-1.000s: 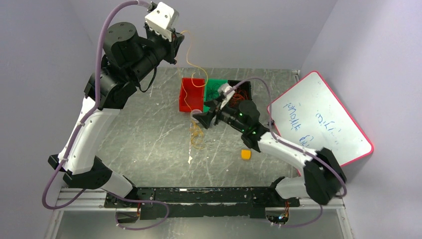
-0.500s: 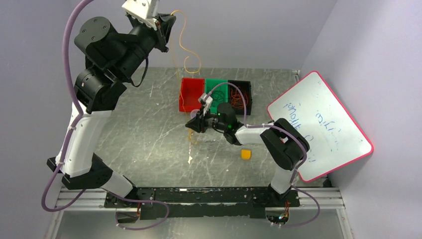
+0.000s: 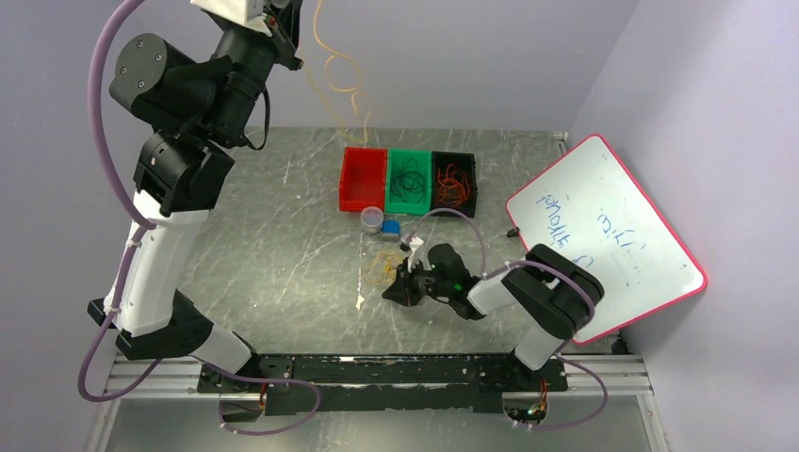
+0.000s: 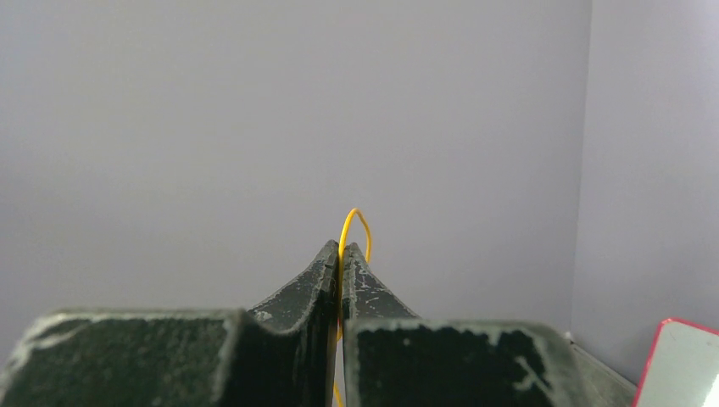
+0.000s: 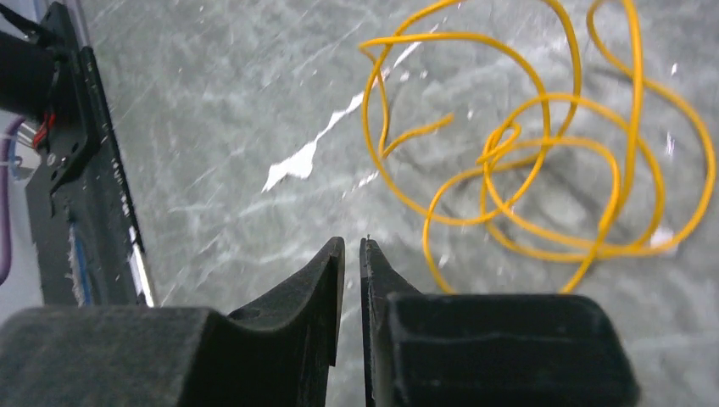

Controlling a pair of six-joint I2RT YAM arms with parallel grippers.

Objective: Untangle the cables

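Left gripper (image 4: pixel 343 252), raised high, pinches a yellow cable (image 4: pixel 354 210). Right gripper (image 5: pixel 352 248) sits almost closed, empty, near a yellow tangle (image 5: pixel 506 138).

I see the left arm (image 3: pixel 162 247) reared high, left hand (image 4: pixel 342 248) pinched on a cable (image 4: pixel 358 222); right arm (image 3: pixel 492 292) low, right hand (image 5: pixel 352 243) nearly closed.
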